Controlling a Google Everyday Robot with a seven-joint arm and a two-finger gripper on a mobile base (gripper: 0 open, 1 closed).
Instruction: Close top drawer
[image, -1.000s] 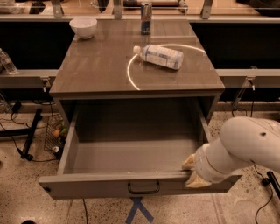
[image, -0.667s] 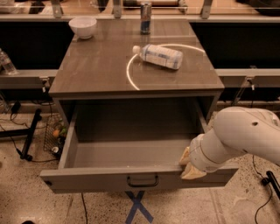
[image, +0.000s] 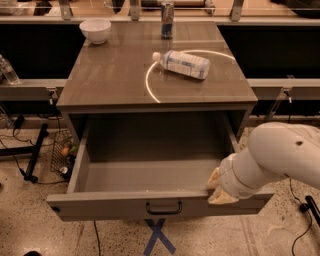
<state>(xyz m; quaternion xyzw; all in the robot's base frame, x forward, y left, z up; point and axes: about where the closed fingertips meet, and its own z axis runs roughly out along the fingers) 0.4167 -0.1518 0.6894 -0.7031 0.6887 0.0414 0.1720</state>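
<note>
The top drawer (image: 150, 172) of the grey wood-grain cabinet stands pulled far out, and its deep inside shows nothing in it. Its front panel (image: 110, 206) faces me, with a small black bar handle (image: 163, 207) at the centre. My gripper (image: 219, 187) is at the right end of the front panel, resting against its top edge. The white arm (image: 280, 157) reaches in from the right. The lower drawers are hidden behind the open one.
On the cabinet top (image: 110, 75) lie a plastic bottle (image: 182, 63) on its side, a white bowl (image: 95, 29) at the back left and a can (image: 167, 20) at the back. A blue tape X (image: 157, 236) marks the floor in front. Cables and a wire basket (image: 62, 152) are at the left.
The gripper has moved up and away from me along the drawer's right front, and the drawer front has slid slightly in towards the cabinet.
</note>
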